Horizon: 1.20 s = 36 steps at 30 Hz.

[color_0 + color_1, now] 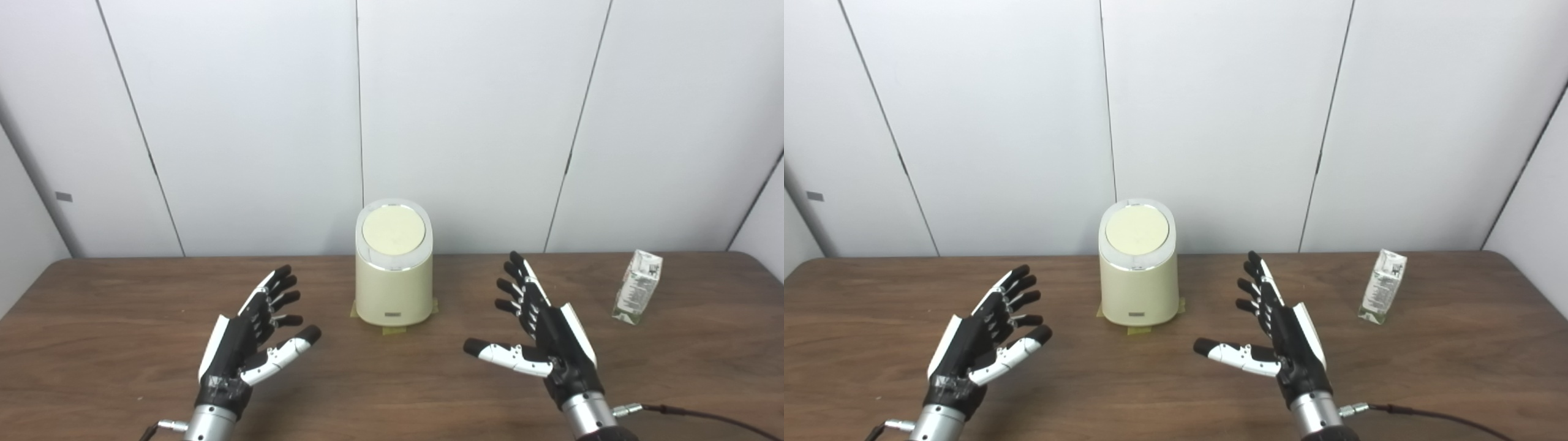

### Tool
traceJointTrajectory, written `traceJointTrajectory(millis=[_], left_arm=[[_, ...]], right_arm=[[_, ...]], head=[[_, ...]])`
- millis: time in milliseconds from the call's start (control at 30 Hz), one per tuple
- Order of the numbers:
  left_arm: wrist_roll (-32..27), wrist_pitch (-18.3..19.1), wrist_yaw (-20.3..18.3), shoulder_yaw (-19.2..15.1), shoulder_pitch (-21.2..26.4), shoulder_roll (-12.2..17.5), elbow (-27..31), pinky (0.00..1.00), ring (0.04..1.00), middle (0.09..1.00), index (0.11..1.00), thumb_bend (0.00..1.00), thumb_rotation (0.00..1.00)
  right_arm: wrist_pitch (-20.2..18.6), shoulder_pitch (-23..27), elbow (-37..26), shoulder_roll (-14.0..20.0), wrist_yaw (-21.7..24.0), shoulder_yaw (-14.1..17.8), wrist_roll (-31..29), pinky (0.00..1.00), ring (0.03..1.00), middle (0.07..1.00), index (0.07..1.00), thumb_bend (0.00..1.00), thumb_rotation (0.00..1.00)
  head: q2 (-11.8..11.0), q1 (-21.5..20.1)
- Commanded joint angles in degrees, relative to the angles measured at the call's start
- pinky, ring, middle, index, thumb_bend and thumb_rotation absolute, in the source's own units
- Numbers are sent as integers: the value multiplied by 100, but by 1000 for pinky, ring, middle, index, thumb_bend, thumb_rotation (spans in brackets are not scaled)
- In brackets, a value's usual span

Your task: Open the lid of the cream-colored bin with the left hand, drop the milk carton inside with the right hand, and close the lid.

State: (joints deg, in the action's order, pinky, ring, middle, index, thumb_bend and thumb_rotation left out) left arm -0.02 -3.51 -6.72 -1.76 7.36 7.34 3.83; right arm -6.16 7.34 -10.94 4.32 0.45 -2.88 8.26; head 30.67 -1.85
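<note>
Left hand point(251, 343): fingers spread, palm turned inward, thumb pointing toward centre, holding nothing. Sits over the surface point(122, 343) left of and nearer the camera than the bin, not touching it.

Right hand point(545, 331): same pose mirrored (fingers splayed, thumb pointing in toward the left hand), nothing in it. A dark cable point(704, 416) runs off its wrist toward the right edge.

Cream-colored bin point(394, 288) stands upright between the two hands, further back, near the far edge of the brown wood-grain surface. Lid point(393, 231) is down and closed, round cream disc in a white rim. Yellowish tape tabs point(395, 330) show at the bin's base (front and both sides).

Milk carton point(637, 286) stands at the far right of the surface, leaning slightly, well apart from the bin and beyond the right hand; the hand is not touching it.

White panelled wall point(245, 122) behind everything.
</note>
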Motion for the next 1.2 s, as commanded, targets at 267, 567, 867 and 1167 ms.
traceJointTrajectory(millis=[267, 567, 867, 1167], left_arm=[[37, -81, 90, -3, 181, -8, 176, 719, 858, 896, 915, 783, 312], [-22, -146, 149, -37, 214, -82, 92, 759, 888, 919, 930, 777, 313], [780, 786, 740, 45, 645, -450, 458, 1000, 1000, 1000, 1000, 941, 465], [818, 1069, 553, 202, 1838, -155, -512, 1000, 1000, 1000, 1000, 1000, 416]], right_arm=[[113, 183, -174, -2, 0, 21, -4, 823, 914, 972, 990, 882, 272], [194, 227, -33, -15, -27, 15, 26, 823, 910, 970, 990, 878, 270], [326, 381, 269, 2, -39, 7, 32, 824, 915, 978, 993, 871, 263], [424, 496, 465, -12, -61, -20, 67, 815, 908, 982, 985, 867, 242]], head=[[6, -9], [-67, 140], [-188, 197], [-312, 219]])
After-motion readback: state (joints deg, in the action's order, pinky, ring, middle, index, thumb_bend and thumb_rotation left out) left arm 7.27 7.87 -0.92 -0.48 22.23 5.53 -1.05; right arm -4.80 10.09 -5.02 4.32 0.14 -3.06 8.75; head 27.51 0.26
